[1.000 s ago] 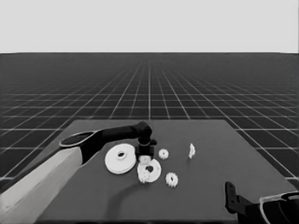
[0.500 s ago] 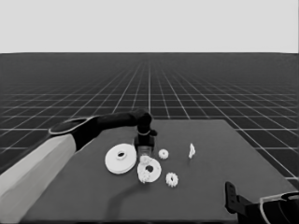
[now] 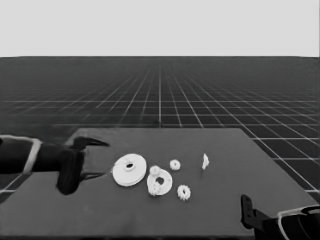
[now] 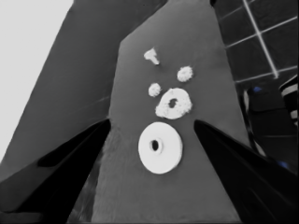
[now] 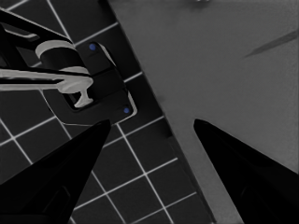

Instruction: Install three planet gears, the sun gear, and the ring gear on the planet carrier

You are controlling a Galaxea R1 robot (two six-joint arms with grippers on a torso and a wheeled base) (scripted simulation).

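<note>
A dark, flat, matte rectangular table (image 3: 210,210) stands on a dark floor ruled with a pale grid (image 3: 160,100) that runs to the horizon, under a blank pale band.

On the table, left of its middle, lies the larger round part (image 3: 129,170), a thick white disc with a smooth face and a small hole in the centre. Just beside it, to the right and nearer to me, lies the smaller round part (image 3: 160,183), also white with a centre hole; its outline looks lumpy, and small toothed shapes sit on it at its far-left rim and near rim, but I cannot count them. One small white toothed gear (image 3: 175,164) lies apart behind it, and another small white gear (image 3: 184,192) lies apart to its near right. A thin white piece (image 3: 205,161) stands further to the right, alone.

The left gripper (image 3: 97,159), black with two long pointed fingers, hangs over the left end of the table, pointing toward the larger round part without touching it; its fingers are spread wide and hold nothing. The right gripper (image 5: 149,154) is parked at the near right corner of the table, fingers also spread and holding nothing, over the table edge and the floor.
</note>
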